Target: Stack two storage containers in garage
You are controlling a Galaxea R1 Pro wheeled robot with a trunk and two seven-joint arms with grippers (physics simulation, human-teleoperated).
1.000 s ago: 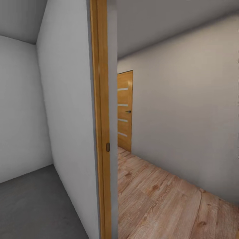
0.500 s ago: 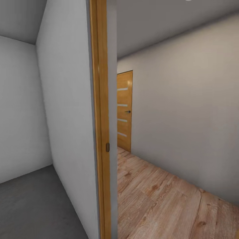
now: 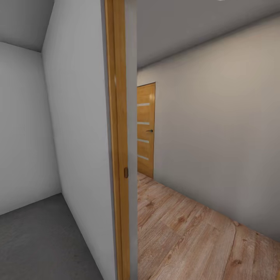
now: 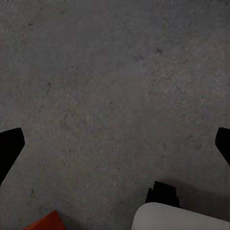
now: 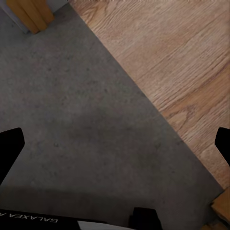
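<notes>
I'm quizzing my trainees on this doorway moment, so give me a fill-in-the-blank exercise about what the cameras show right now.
1. In the head view, the vertical wooden door frame stands between a grey concrete floor and a light ______ floor.
2. The closed orange-brown wooden door down the corridor has four pale horizontal ______.
3. In the left wrist view, the corner of an orange-red box rests on the ______ floor.
4. Both grippers' black fingers are spread wide, so the grippers are ______.

Missing words: wood-plank; strips; concrete; open
</notes>
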